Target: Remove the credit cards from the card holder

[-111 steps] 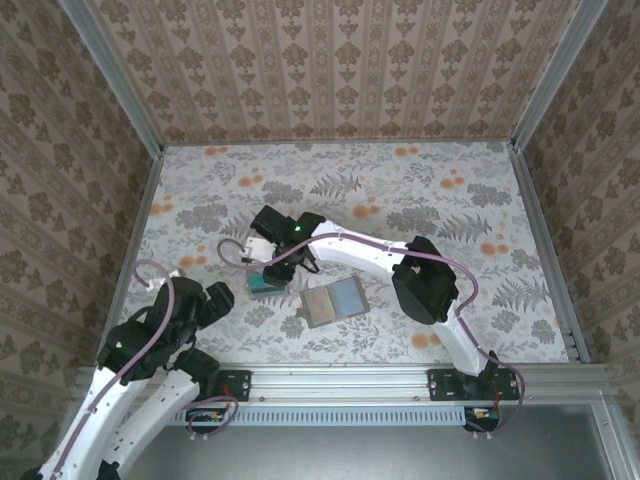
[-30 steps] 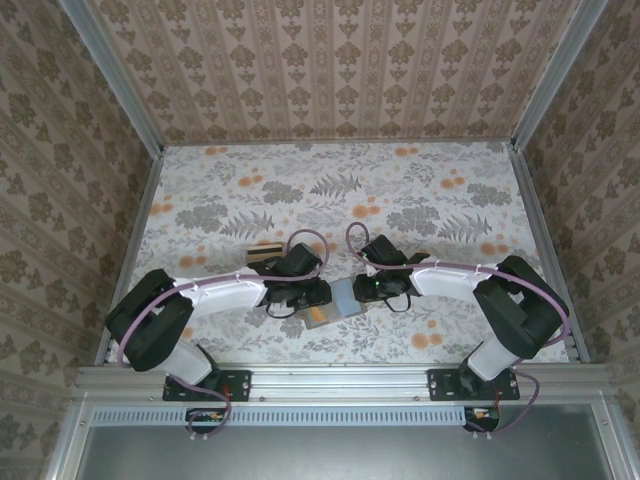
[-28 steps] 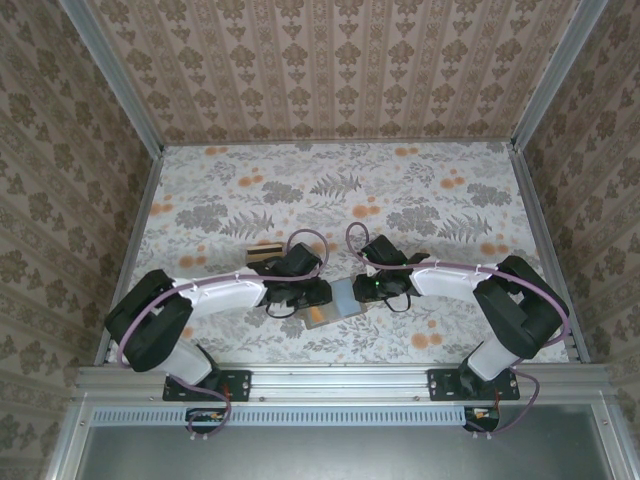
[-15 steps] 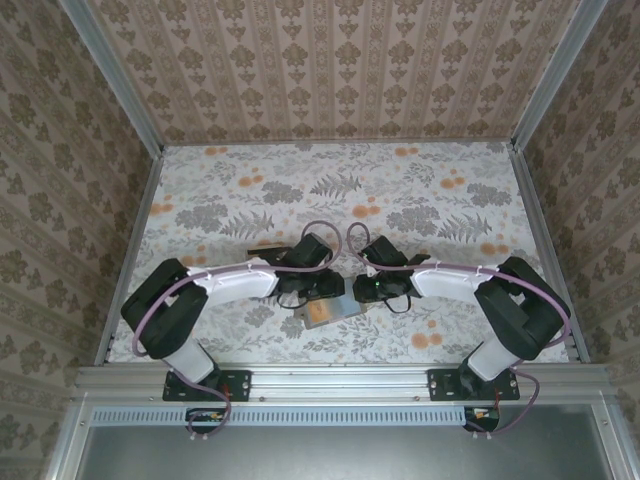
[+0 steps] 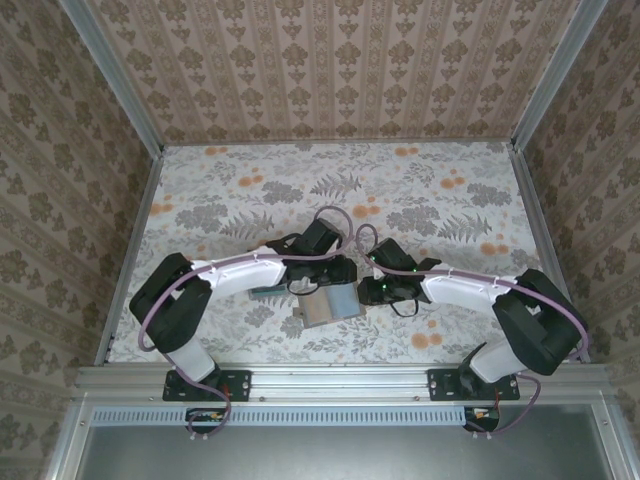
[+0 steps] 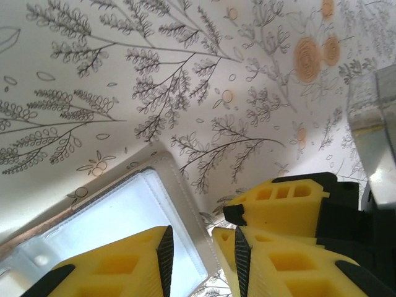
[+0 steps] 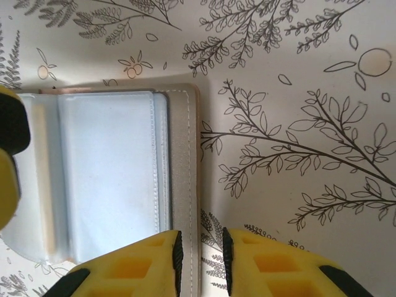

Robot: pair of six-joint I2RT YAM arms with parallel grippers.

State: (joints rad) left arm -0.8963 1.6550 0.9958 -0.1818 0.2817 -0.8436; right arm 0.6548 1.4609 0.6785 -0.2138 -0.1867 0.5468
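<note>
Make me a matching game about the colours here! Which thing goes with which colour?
Things:
1. inside of the card holder
2. right gripper fingers
3. round flowers on the tablecloth
4. left arm's long link

Colours:
a. yellow
b. white
c. pale blue
d. orange

Pairs: 1-c, 2-a, 3-d, 4-b

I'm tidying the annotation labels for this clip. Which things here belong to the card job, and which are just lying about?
Job: card holder, open flat; left pincer and right pincer at its edges. Cards inside too unclear to pick out.
Lying about: teal-filled tray, mostly under the left arm.
</note>
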